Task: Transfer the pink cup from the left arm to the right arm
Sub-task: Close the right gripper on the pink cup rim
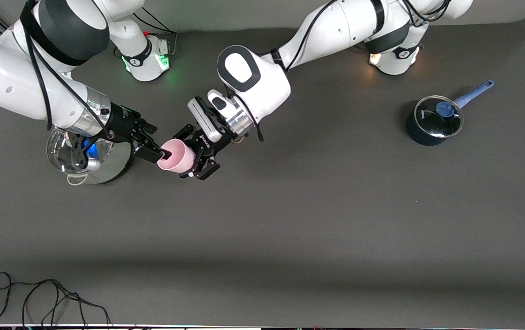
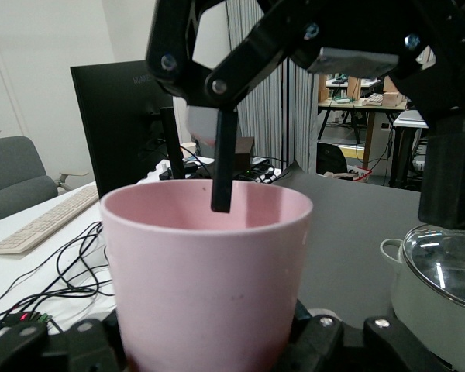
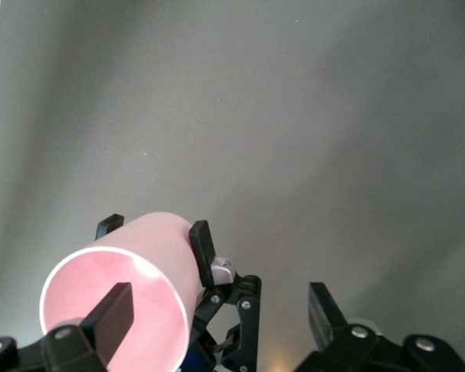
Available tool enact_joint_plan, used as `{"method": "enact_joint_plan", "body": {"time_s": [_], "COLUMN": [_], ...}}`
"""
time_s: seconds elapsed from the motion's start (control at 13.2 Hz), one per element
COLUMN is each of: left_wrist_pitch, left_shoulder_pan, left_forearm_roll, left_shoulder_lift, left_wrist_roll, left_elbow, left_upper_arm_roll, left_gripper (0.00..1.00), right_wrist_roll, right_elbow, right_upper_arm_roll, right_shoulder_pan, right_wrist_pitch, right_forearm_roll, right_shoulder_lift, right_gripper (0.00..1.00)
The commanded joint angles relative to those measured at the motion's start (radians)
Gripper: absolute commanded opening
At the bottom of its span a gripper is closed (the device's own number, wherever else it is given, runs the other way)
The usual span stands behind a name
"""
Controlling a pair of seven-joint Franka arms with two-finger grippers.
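Note:
The pink cup is held upright above the table, its mouth facing up. My left gripper is shut on the cup's body, its fingers pressing on both sides. My right gripper is open at the cup's mouth. One of its fingers is inside the cup and the other is outside, with the rim wall between them. In the left wrist view the cup fills the middle, and a right finger dips into it.
A steel pot with a glass lid stands on the table under the right arm; it also shows in the left wrist view. A dark blue saucepan with a lid sits toward the left arm's end. A black cable lies near the front edge.

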Motion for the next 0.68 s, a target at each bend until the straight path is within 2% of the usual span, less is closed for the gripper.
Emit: {"method": "enact_joint_plan", "body": {"time_s": [0.0, 0.08, 0.38, 0.45, 0.53, 0.6], "left_wrist_pitch": [0.013, 0.013, 0.013, 0.013, 0.011, 0.011], "left_shoulder_pan": [-0.014, -0.012, -0.012, -0.012, -0.012, -0.012], "left_forearm_roll": [0.001, 0.003, 0.026, 0.03, 0.03, 0.03], "left_shoulder_lift": [-0.014, -0.014, -0.014, -0.014, -0.014, -0.014], "left_wrist_roll": [-0.022, -0.022, -0.022, -0.022, -0.022, -0.022], "left_elbow": [0.002, 0.002, 0.004, 0.004, 0.004, 0.004], "left_upper_arm_roll": [0.014, 0.016, 0.017, 0.017, 0.016, 0.017], "left_gripper": [0.0, 0.0, 0.0, 0.0, 0.0, 0.0], "right_wrist_roll": [0.043, 0.043, 0.046, 0.046, 0.046, 0.046], "right_elbow": [-0.01, -0.006, 0.006, 0.006, 0.007, 0.012], "right_upper_arm_roll": [-0.011, -0.011, -0.011, -0.011, -0.011, -0.011], "right_shoulder_pan": [0.033, 0.034, 0.034, 0.034, 0.034, 0.034], "right_wrist_pitch": [0.031, 0.031, 0.031, 0.031, 0.031, 0.031], "right_forearm_roll": [0.007, 0.007, -0.001, -0.001, -0.001, -0.001], "right_shoulder_lift": [-0.012, -0.012, -0.008, -0.008, -0.008, -0.006], "right_gripper": [0.97, 0.89, 0.36, 0.23, 0.03, 0.0]}}
